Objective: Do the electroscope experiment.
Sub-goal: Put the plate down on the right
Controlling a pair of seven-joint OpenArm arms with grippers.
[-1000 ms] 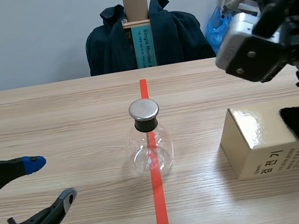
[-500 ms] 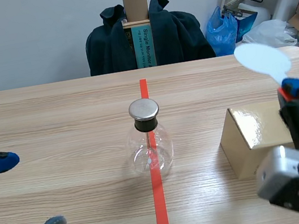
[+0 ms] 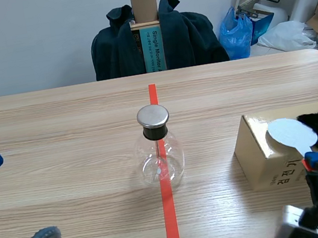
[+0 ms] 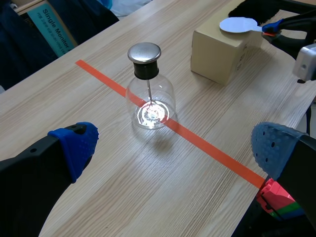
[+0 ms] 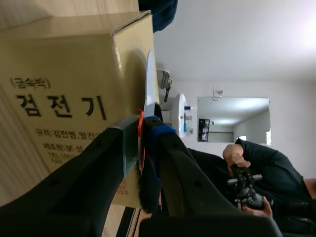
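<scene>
Honestly, the electroscope (image 3: 159,150) sits left of the right gripper (image 3: 313,161), whose jaws clamp the white paddle (image 3: 291,132) over the box (image 3: 272,176); left gripper (image 3: 13,202) has jaws open.

The electroscope (image 3: 158,149), a clear glass flask with black stopper and round metal cap, stood upright on the worktop (image 3: 56,124). The white disc paddle (image 3: 291,132) sat clamped in the right gripper (image 5: 142,129), over the box (image 3: 263,159).
</scene>
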